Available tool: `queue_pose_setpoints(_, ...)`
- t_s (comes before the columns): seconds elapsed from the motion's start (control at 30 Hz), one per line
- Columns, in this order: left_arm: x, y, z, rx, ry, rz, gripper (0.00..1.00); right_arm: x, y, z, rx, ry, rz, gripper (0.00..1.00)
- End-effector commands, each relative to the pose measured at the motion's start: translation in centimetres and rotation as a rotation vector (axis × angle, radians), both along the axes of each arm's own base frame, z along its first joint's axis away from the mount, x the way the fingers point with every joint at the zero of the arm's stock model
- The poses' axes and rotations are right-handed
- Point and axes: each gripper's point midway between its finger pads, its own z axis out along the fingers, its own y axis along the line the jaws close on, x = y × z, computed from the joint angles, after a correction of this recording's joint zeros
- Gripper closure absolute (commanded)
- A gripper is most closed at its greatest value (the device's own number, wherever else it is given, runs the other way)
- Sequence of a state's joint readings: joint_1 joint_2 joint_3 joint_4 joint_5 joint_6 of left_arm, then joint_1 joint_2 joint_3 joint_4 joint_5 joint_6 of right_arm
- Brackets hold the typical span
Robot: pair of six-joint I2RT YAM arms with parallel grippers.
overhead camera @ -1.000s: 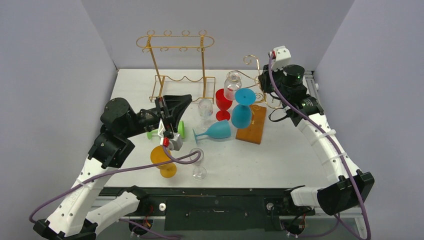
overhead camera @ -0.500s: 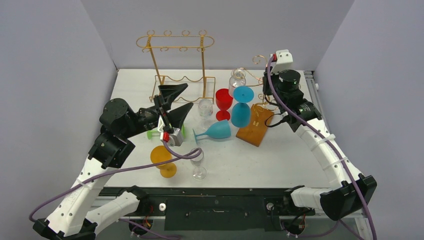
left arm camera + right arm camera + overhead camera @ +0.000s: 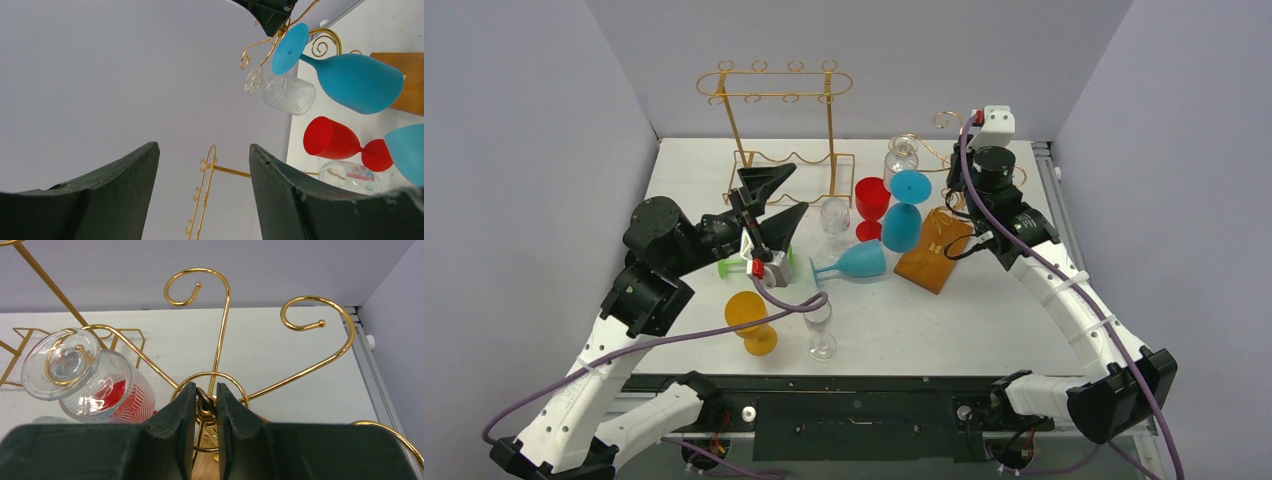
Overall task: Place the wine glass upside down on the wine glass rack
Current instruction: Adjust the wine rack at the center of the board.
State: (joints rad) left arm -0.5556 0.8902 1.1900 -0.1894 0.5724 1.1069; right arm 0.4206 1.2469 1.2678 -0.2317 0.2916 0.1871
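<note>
The wine glass rack (image 3: 932, 258) is gold wire on a wooden base, at the right of the table. My right gripper (image 3: 956, 190) is shut on the ring at the top of its centre post (image 3: 204, 404). A clear wine glass (image 3: 90, 375) and a blue one (image 3: 907, 215) hang upside down from its arms. My left gripper (image 3: 796, 190) is open with nothing between its fingers (image 3: 120, 195), raised over the table's left middle. A green glass (image 3: 726, 268) lies on the table under that arm. Another blue glass (image 3: 859, 262) lies on its side beside the base.
A tall gold rack (image 3: 774, 85) stands at the back. A red glass (image 3: 871, 205) and a clear glass (image 3: 835, 215) stand mid-table. An orange glass (image 3: 749, 318) and a clear one (image 3: 820, 330) stand near the front edge.
My left gripper has gone from shut to open. My right gripper has turned the rack a little, and the wooden base has turned with it.
</note>
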Motion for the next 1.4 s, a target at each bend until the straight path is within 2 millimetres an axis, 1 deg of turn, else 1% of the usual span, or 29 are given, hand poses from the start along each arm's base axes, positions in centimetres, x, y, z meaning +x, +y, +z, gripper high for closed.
queue_pose_setpoints(0.0, -0.4, 0.6, 1.7, -0.04, -0.037, 0.02, 0.37, -0.8, -2.5, -0.3, 0.046, -0.014, -0.142, 1.0)
queue_pose_setpoints(0.07, -0.2, 0.7, 1.5, -0.037, -0.037, 0.03, 0.37, -1.0, -3.1, -0.4, 0.052, -0.022, -0.174, 1.0)
queue_pose_setpoints(0.23, 0.2, 0.9, 1.5, -0.047, -0.03, 0.055, 0.37, -1.3, -3.9, -0.6, 0.064, -0.02, -0.229, 1.0)
queue_pose_setpoints(0.37, 0.5, 1.2, 1.5, -0.058, -0.022, 0.08, 0.35, -1.2, -3.5, -1.2, 0.085, -0.016, -0.224, 1.0)
queue_pose_setpoints(0.53, 0.9, 1.5, 1.0, -0.058, -0.003, 0.106, 0.29, -1.0, -2.5, -1.5, 0.092, -0.005, -0.199, 1.0)
queue_pose_setpoints(0.6, 0.9, 1.6, 0.8, -0.058, 0.003, 0.111, 0.22, -1.0, -2.4, -1.4, 0.098, -0.006, -0.198, 1.0)
queue_pose_setpoints(0.63, 1.0, 1.7, 0.6, -0.057, 0.009, 0.116, 0.19, -1.0, -2.3, -1.3, 0.102, -0.009, -0.195, 0.97)
queue_pose_setpoints(0.7, 1.2, 1.9, 0.5, -0.068, 0.03, 0.135, 0.13, -1.2, -2.3, -0.8, 0.112, -0.019, -0.186, 0.84)
queue_pose_setpoints(0.73, 1.4, 2.0, 0.6, -0.081, 0.045, 0.146, 0.11, -1.4, -2.2, -0.4, 0.117, -0.027, -0.178, 0.8)
queue_pose_setpoints(0.83, 2.1, 2.6, 0.6, -0.153, 0.16, 0.193, 0.03, -2.0, -1.9, 1.0, 0.132, -0.05, -0.145, 0.64)
queue_pose_setpoints(0.93, 3.0, 2.9, -0.4, -0.2, 0.308, 0.249, 0.04, -2.6, -1.3, 2.5, 0.141, -0.065, -0.098, 0.51)
queue_pose_setpoints(1.0, 3.4, 3.2, -1.6, -0.209, 0.403, 0.287, 0.04, -3.0, -0.9, 3.4, 0.143, -0.072, -0.065, 0.44)
queue_pose_setpoints(1.03, 3.7, 3.3, -2.3, -0.215, 0.446, 0.308, 0.04, -3.3, -0.8, 3.9, 0.141, -0.072, -0.055, 0.38)
queue_pose_setpoints(1.1, 4.1, 3.7, -3.1, -0.245, 0.523, 0.353, 0.04, -4.0, -0.8, 4.9, 0.139, -0.077, -0.042, 0.3)
queue_pose_setpoints(1.2, 4.9, 4.6, -4.3, -0.298, 0.637, 0.448, 0.04, -5.4, -1.0, 6.8, 0.15, -0.105, -0.023, 0.27)
queue_pose_setpoints(1.27, 5.4, 5.4, -4.7, -0.335, 0.7, 0.515, 0.04, -6.9, -0.9, 8.3, 0.154, -0.122, 0.005, 0.27)
queue_pose_setpoints(1.3, 5.8, 5.8, -5.0, -0.357, 0.734, 0.548, 0.04, -7.8, -0.3, 9.2, 0.152, -0.13, 0.029, 0.26)
queue_pose_setpoints(1.37, 6.2, 6.4, -5.2, -0.412, 0.803, 0.59, 0.04, -9.6, 1.0, 9.8, 0.13, -0.124, 0.078, 0.26)
